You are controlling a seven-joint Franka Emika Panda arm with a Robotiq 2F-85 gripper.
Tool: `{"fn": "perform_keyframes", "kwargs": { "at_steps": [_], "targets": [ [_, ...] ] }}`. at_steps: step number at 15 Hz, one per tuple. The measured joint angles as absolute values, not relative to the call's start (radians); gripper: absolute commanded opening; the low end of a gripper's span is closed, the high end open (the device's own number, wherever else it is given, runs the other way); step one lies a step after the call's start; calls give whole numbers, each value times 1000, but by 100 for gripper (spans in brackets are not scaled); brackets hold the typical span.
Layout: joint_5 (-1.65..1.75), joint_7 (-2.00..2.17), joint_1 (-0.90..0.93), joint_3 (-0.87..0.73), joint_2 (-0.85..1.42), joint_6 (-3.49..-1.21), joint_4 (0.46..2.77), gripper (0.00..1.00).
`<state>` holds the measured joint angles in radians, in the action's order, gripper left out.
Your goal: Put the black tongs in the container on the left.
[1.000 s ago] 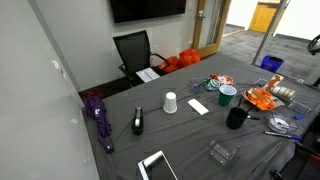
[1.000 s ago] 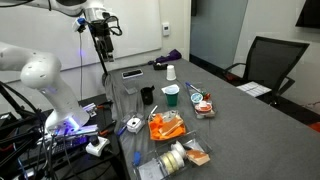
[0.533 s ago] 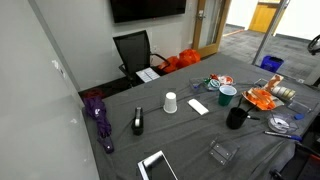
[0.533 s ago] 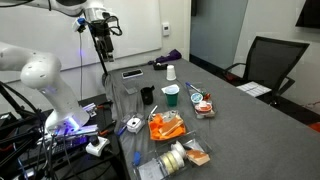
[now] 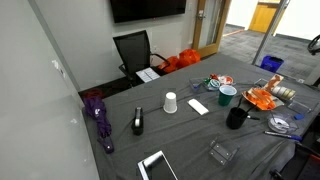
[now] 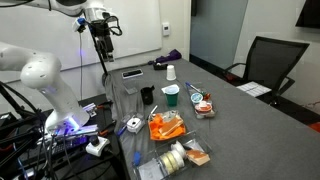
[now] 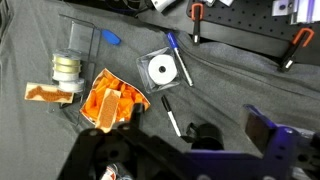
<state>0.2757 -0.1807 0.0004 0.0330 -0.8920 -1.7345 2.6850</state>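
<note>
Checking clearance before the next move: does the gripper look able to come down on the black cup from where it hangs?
Probably yes. The gripper hangs high above the table, and the black cup stands upright with nothing over it; the teal cup stands beside it, apart.

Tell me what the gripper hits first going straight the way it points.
Likely the gray table, close to the orange tray; the gripper hangs high above, so depth is uncertain.
</note>
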Motion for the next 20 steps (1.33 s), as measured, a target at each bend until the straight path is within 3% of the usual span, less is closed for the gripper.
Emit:
{"fn": "perform_keyframes", "kwargs": {
  "at_steps": [20],
  "targets": [
    [220,-102,2,25,-880,-1743,2685,100]
  ]
}}
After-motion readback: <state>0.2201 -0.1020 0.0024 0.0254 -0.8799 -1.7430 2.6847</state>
